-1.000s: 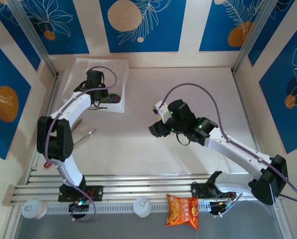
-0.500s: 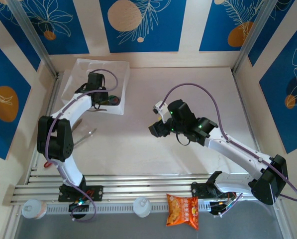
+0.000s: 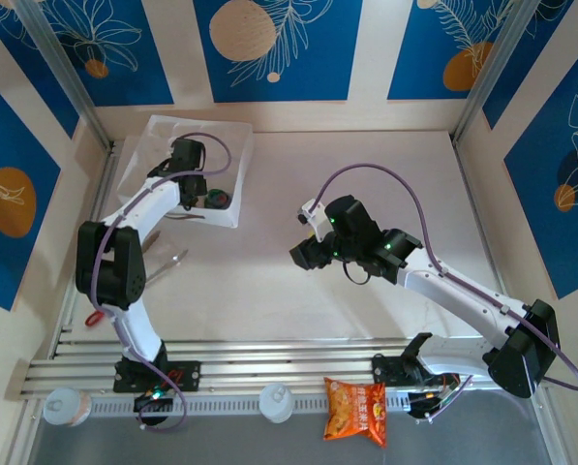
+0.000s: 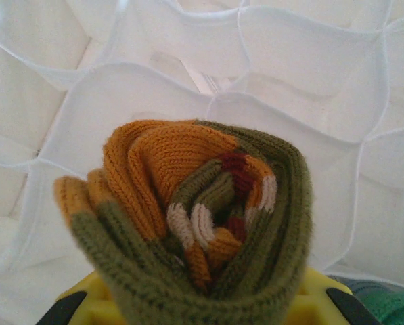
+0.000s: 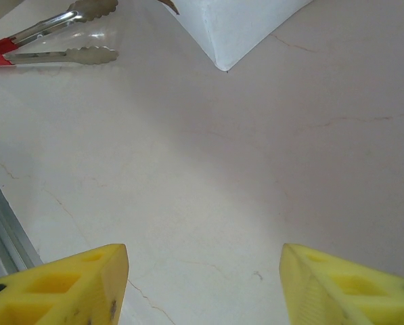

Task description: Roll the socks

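The olive-brown sock [image 4: 195, 217] is already a tight roll, pinched in the narrowed left gripper [image 4: 202, 308] above a cell of the white divider box [image 4: 296, 135] at 10 o'clock on the table [image 5: 256, 169]. Setting it in looks like what remains. A sliver of the green sock [image 4: 384, 301] shows at the roll's 4 o'clock, though I cannot tell if it is rolled. The right gripper [image 5: 202, 284] hangs wide and empty near the centre.

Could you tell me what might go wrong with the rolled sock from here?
The rolled sock in the left gripper shows loose layers at its end, so it could spring apart on release. It also looks about as wide as a cell of the organiser, so it may catch on a wall rather than drop in.
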